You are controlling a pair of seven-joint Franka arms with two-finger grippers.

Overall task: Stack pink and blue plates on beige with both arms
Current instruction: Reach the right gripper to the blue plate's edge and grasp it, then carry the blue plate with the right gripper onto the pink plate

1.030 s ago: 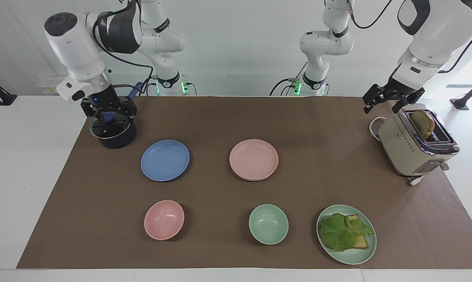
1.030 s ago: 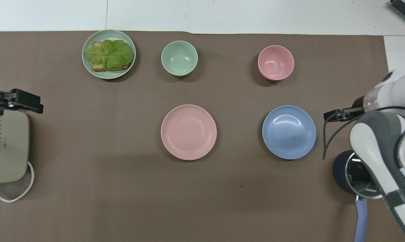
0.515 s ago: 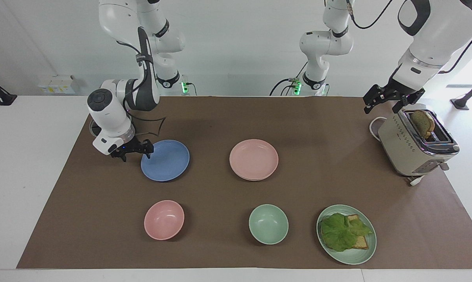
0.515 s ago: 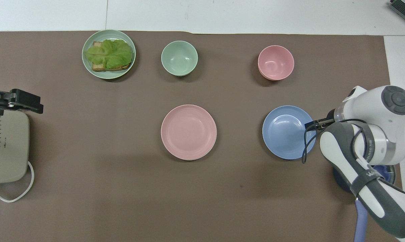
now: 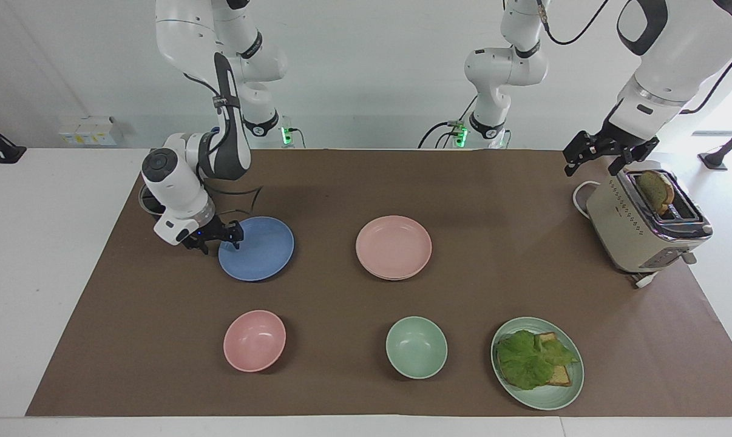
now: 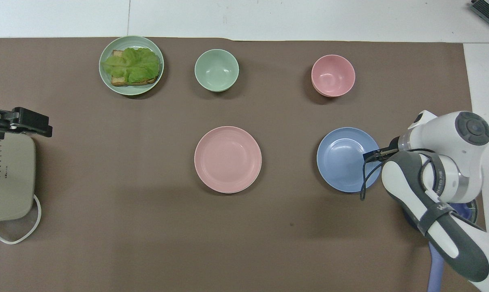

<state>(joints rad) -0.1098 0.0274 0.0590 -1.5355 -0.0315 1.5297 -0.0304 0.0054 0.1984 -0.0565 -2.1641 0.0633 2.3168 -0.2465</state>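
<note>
Brown mat [image 5: 342, 182] on white table [image 5: 44, 243], white wall.
Blue plate [image 5: 260, 249]: nine o'clock of pink plate [image 5: 394, 246] atop beige.
Right gripper [image 5: 220, 238]: at blue plate's rim, grip unclear.
Left gripper [image 5: 609, 155]: spread, over toaster [image 5: 642, 227].

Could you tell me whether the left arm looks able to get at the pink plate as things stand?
Probably yes. The left gripper hangs open over the toaster, holding nothing, and only bare brown mat lies between it and the pink plate. Whether the reach suffices cannot be judged for sure.
</note>
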